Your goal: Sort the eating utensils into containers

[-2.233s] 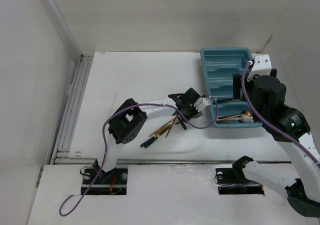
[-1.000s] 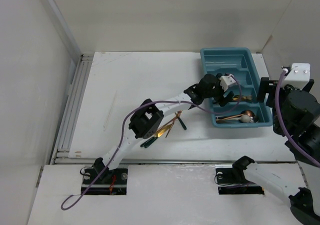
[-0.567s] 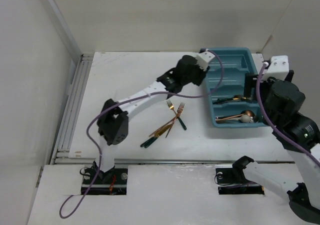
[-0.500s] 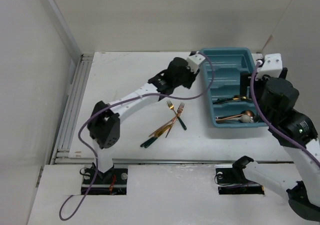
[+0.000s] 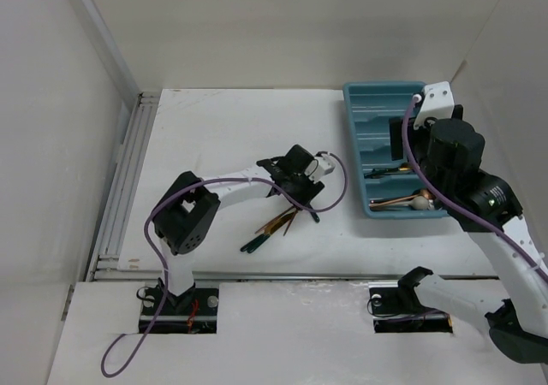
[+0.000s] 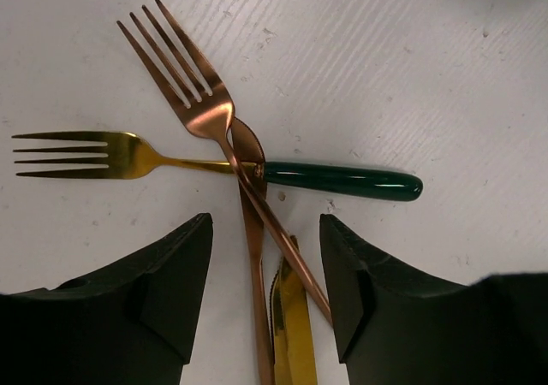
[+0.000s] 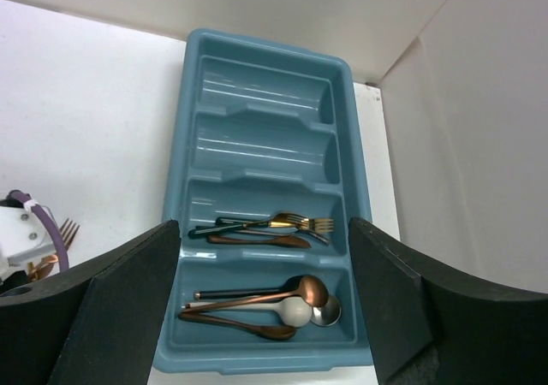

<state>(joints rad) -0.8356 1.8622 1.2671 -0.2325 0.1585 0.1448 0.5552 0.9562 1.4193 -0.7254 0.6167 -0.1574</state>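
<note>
The left arm (image 5: 240,184) leans forward and to the right from its base, elbow folded low, forearm stretched out level. The left gripper (image 6: 265,231) points down at a slant, jaws partly spread and gripping nothing. The right arm (image 5: 462,158) rises tall from its base and bends back toward the left. The right gripper (image 7: 263,227) hangs high, tilted downward, jaws spread wide, also gripping nothing.

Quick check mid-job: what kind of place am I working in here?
Probably a lab robot cell, not a kitchen: bare white table, plain white panels boxing it in, aluminium rail along its edge.
</note>
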